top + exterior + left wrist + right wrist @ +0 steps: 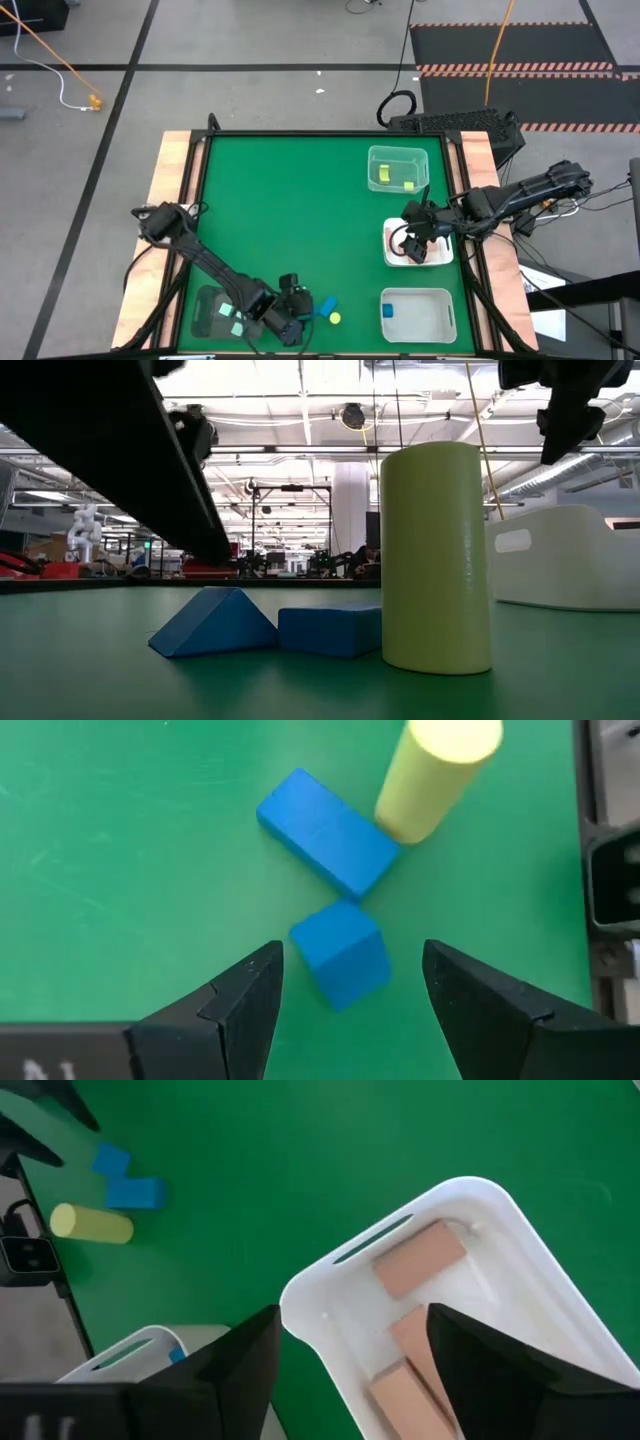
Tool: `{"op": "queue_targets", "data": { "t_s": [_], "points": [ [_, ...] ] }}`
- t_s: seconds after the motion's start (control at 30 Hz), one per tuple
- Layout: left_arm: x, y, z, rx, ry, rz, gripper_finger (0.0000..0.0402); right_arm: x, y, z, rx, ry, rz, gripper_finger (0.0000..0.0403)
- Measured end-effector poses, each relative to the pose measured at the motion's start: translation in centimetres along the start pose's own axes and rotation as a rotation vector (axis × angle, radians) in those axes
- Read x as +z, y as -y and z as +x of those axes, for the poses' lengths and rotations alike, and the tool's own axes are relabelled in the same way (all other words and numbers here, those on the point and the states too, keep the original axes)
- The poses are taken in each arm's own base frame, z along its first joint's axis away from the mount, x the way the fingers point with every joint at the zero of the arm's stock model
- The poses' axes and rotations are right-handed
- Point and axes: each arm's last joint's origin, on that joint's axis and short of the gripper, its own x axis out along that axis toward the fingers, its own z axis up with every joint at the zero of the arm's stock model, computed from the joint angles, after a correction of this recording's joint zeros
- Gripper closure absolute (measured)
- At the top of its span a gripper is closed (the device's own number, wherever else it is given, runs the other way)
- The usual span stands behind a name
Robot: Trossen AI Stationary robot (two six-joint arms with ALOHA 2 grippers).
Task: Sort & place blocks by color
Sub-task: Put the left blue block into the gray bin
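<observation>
A blue wedge-shaped block lies on the green table near its front edge. It touches one end of a blue bar, and a yellow cylinder stands upright just beyond. My left gripper is open, its fingers on either side of the wedge and apart from it. My right gripper hangs open over the white tray at the right, which holds three salmon pink blocks. In the high view my left gripper is beside the blue blocks, and my right gripper is over the white tray.
A clear tray with yellow blocks stands at the far right. A white tray with one blue block sits at the near right. A dark tray with mint green blocks lies at the near left, beside my left arm. The table's middle is bare green.
</observation>
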Motion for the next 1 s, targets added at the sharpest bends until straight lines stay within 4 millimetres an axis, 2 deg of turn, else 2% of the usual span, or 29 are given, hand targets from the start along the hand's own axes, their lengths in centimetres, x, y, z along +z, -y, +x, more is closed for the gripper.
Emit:
{"op": "queue_targets", "data": {
  "t_s": [0.3,0.47,0.67,0.77,0.9,1.0],
  "points": [
    [-0.8,0.2,2.9,0.021,0.027,-0.06,0.016,0.1,-0.1,0.0,0.013,0.011,0.001,0.0167],
    [-1.2,-0.1,3.1,0.049,-0.001,-0.06,0.016,0.0,0.0,0.7,0.028,0.024,0.002,0.0167],
    [-1.7,-0.6,2.9,0.108,-0.054,-0.077,0.0162,-0.6,0.5,2.5,0.037,0.027,0.002,0.0167],
    [-1.7,-0.7,2.9,0.113,-0.053,-0.1,0.0185,-1.0,0.9,3.5,0.039,0.027,0.016,0.0167],
    [-1.6,-0.8,3.0,0.117,-0.048,-0.12,0.0265,-1.2,1.0,4.1,0.064,0.021,0.099,0.0167],
    [-1.4,-1.0,3.0,0.119,-0.049,-0.137,0.0274,-1.2,0.9,4.4,0.089,0.022,0.108,0.0167]
  ]
}}
